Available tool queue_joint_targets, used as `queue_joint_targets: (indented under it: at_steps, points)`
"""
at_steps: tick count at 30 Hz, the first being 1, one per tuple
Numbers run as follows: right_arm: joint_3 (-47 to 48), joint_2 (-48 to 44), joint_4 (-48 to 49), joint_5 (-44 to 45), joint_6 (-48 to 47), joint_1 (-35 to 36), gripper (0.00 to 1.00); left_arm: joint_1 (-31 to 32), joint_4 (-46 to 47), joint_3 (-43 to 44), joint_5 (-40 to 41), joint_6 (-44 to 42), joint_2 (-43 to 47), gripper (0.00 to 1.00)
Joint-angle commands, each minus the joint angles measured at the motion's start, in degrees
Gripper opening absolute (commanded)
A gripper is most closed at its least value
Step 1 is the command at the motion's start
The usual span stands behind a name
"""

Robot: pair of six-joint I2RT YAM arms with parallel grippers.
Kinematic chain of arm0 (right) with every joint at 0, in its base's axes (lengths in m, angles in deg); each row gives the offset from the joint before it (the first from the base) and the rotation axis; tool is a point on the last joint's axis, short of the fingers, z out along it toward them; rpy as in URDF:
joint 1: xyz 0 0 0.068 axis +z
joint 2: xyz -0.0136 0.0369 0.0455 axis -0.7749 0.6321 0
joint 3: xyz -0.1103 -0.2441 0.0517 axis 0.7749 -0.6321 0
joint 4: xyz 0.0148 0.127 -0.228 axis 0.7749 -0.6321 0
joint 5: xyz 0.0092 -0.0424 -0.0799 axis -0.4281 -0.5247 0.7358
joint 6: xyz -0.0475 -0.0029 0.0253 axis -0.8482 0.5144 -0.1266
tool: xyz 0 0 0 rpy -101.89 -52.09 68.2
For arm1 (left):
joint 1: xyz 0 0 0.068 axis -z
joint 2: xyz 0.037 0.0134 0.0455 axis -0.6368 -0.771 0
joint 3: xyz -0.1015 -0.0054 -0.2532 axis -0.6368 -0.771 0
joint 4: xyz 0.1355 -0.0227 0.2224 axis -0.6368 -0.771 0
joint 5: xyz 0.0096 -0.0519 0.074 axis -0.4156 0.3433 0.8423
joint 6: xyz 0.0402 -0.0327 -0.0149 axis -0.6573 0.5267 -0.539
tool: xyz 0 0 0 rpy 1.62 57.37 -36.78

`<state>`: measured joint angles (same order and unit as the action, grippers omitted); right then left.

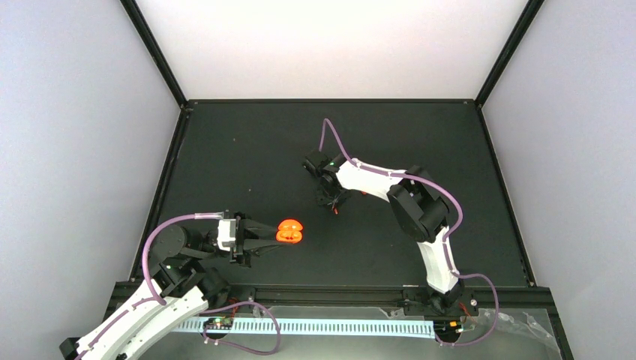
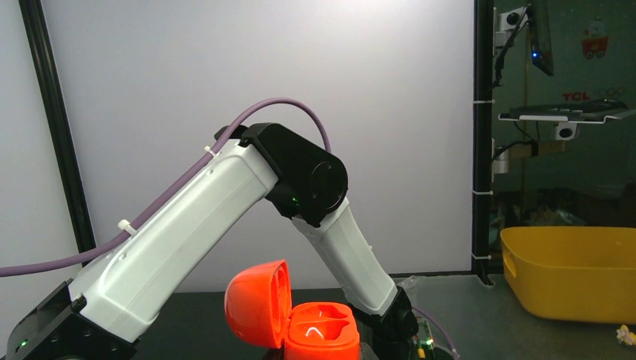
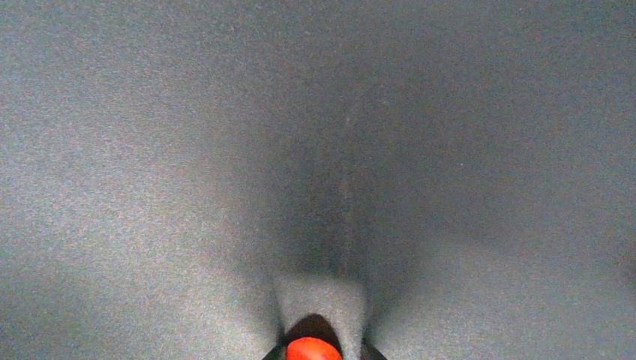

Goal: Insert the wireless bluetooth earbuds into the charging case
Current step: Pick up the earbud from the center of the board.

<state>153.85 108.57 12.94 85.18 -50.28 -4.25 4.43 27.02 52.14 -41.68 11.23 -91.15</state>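
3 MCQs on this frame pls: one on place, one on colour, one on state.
1. Where is the case?
A. at the left fingers, near left of the table
B. far right corner
C. far left corner

2. Colour of the case?
A. purple
B. orange-red
C. white

3. The lid is:
A. shut
B. open, tipped up
C. off, lying apart

Answers: 1 A, the top view shows it at the left fingertips. 2 B, orange-red in both views. 3 B, the left wrist view shows the lid raised beside the base.

Left arm (image 1: 142,315) folded low, jaws clamped, right arm (image 1: 371,180) reaching forward, jaws pointing down
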Motion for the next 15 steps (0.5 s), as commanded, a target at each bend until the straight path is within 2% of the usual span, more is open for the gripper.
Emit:
queue_joint_targets:
  at_steps: [1, 15]
  points:
    - [-1.26, 4.12, 1.4, -2.19, 0.44, 1.2, 0.23, 0.13, -0.02, 0.37, -0.58, -0.33, 0.65, 0.01]
    - [-1.27, 3.27, 1.55, -2.09, 0.28, 1.48, 0.12, 0.13, -0.05, 0.33, -0.56, -0.33, 0.69, 0.02]
